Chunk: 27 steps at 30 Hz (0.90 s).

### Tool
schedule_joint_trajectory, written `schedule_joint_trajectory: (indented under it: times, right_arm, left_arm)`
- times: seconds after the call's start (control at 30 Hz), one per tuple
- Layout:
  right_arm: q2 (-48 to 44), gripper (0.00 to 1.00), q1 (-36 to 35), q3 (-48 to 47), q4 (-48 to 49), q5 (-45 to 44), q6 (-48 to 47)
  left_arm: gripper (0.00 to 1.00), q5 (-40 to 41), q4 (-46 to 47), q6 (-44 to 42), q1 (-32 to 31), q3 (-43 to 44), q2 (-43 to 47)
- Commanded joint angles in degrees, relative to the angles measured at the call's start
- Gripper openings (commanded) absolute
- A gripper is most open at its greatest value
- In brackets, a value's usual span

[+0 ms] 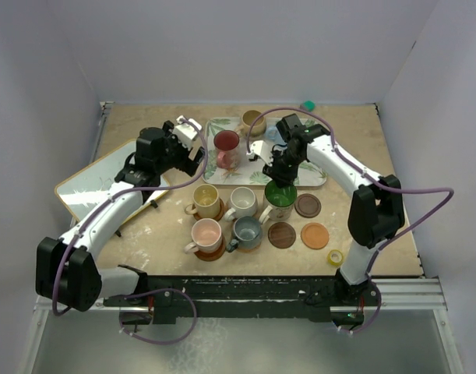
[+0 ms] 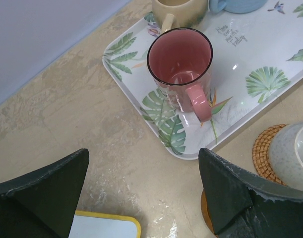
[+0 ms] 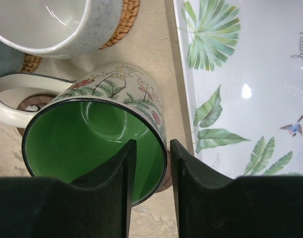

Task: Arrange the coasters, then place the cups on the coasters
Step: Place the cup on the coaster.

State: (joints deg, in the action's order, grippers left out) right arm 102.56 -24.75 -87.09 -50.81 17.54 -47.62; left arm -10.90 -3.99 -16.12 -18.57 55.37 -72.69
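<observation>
Your right gripper (image 3: 150,144) sits astride the rim of the green mug (image 3: 82,134), one finger inside and one outside. Its jaws are narrowly apart (a sliver of green shows beside the wall, so it isn't pinching), and the mug stands upright on a dark coaster (image 3: 30,105) just beside the tray (image 3: 250,59). Your left gripper (image 2: 141,153) is spread wide and empty above the table (image 2: 67,109) near the tray's corner, facing the red mug (image 2: 180,64) on the tray.
</observation>
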Motion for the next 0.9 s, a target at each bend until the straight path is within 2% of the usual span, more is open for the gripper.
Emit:
schedule_joint_trajectory:
  times: [0.0, 0.17, 0.3, 0.4, 0.87]
  right_arm:
    - [-3.2, 0.38, -0.2, -2.3, -2.0, 1.9, 1.6]
    - [-5.8, 0.44, -0.2, -3.3, -1.8, 2.5, 3.8]
    - [-9.0, 0.54, -0.3, -2.9, -1.2, 2.4, 6.5]
    - [-11.9, 0.57, -0.2, -1.4, -0.2, 1.4, 8.7]
    - [-27.7, 0.58, 0.2, 10.1, 6.4, -8.7, 22.3]
  left_arm:
    - [0.88, -1.3, 2.0, -0.7, -0.3, 2.3, -1.1]
    - [0.88, -1.4, 3.0, -0.2, -0.2, 3.4, -3.3]
    - [0.88, -1.6, 3.3, 1.2, -0.3, 5.2, -5.9]
    - [0.88, -1.7, 3.9, 2.7, -0.2, 6.4, -7.8]
    - [0.84, -3.3, 1.1, 10.3, -0.7, 18.9, -21.9]
